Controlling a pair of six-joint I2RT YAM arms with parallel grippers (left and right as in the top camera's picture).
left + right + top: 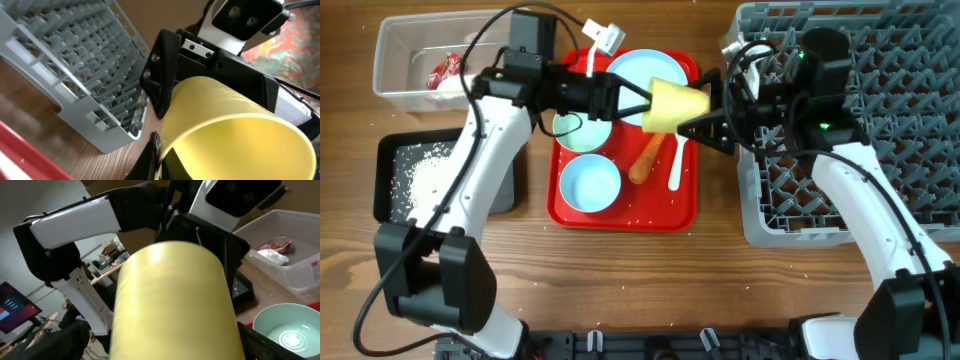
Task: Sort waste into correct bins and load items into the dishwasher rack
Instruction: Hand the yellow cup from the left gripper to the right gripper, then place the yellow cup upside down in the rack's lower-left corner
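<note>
The small yellow cup [675, 105] is held on its side in the air between the red tray and the dishwasher rack [880, 60]. My left gripper [642, 102] is shut on the cup's rim, one finger inside the mouth [160, 145]. My right gripper [708, 115] closes around the cup's base end; the cup [170, 295] fills the right wrist view. The pale-blue plate [645, 72], two bowls [582, 128] [590, 185], the carrot [647, 160] and the white spoon [675, 165] lie on the red tray. The wrapper [444, 70] lies in the clear tub [395, 40]. Rice [425, 170] lies in the black tray [390, 150].
The red serving tray [620, 215] sits mid-table between the bins on the left and the rack on the right. The rack's near corner [100, 135] shows in the left wrist view. A few rice grains lie scattered on the red tray.
</note>
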